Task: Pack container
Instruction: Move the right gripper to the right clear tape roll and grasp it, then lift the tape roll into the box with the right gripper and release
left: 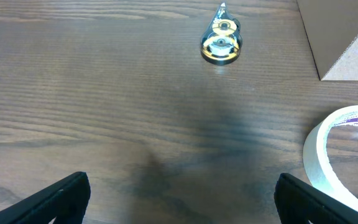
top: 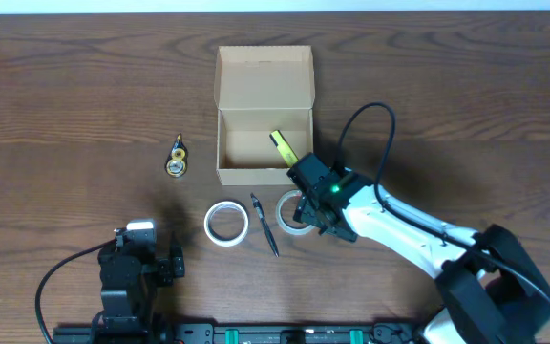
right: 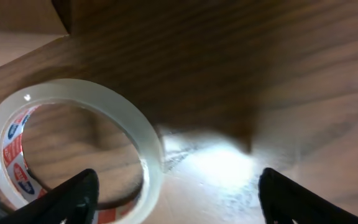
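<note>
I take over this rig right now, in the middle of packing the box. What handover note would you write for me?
Left gripper: open, empty, away from the box.
Right gripper: open, low beside the clear tape roll, not closed on it.
Container: lid open.
Done: a yellow item lies inside.
Outside on the table: clear tape roll, white tape roll, pen, small dispenser.
Left: pack these four, then close the lid.

Clear tape roll flat on wooden table
</note>
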{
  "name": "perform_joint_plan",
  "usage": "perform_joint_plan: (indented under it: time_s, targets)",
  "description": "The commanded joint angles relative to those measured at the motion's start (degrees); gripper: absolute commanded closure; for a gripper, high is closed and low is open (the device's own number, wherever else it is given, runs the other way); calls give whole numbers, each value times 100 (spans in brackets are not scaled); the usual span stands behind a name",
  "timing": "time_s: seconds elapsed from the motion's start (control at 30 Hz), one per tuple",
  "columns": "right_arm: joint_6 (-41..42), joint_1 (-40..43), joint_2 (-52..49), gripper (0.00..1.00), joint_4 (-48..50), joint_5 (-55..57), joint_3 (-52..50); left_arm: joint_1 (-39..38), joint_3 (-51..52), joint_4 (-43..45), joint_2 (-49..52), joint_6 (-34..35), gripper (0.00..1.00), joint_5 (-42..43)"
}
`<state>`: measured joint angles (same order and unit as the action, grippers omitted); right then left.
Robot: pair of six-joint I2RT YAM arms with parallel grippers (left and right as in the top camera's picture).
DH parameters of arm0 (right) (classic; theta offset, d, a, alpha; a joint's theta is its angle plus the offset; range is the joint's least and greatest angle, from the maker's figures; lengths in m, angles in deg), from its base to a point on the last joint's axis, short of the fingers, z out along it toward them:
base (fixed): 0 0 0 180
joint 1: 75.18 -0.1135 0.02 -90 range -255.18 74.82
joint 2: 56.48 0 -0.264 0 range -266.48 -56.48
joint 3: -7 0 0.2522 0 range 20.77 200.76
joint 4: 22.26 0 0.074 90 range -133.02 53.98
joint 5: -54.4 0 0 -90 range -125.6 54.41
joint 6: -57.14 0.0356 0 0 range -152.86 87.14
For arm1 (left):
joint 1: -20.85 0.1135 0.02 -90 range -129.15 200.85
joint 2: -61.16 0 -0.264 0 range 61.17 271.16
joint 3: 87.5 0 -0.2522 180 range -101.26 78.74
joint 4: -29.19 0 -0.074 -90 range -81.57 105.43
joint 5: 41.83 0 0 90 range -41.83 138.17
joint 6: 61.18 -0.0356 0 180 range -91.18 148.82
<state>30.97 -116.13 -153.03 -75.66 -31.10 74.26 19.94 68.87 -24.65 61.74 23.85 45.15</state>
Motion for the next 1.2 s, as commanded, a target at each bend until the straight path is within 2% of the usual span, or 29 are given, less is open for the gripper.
perform_joint_plan:
  time_s: [0.0,0.2,0.47,0.6,0.83,1.03,1.17]
  targets:
    - [90,-35,-197,22,122,-26,-44,24,70,-20,-35,-83,5,-33]
    - [90,-33,-411,35,304,-72,-44,24,70,-20,-35,-83,4,-35]
    - [109,-33,-424,74,284,-68,-44,24,70,-22,-35,-83,5,-33]
    - [103,-33,-433,99,219,-70,-44,24,70,-20,-35,-83,5,-35]
    - [-483,-22,-415,99,-313,-529,9,24,70,-20,-35,-83,5,-33]
    - [-737,-46,-380,99,-1491,-664,214,24,70,-20,-35,-83,5,-35]
    - [-938,-149,-15,99,-1794,-616,223,24,70,-20,-35,-83,5,-33]
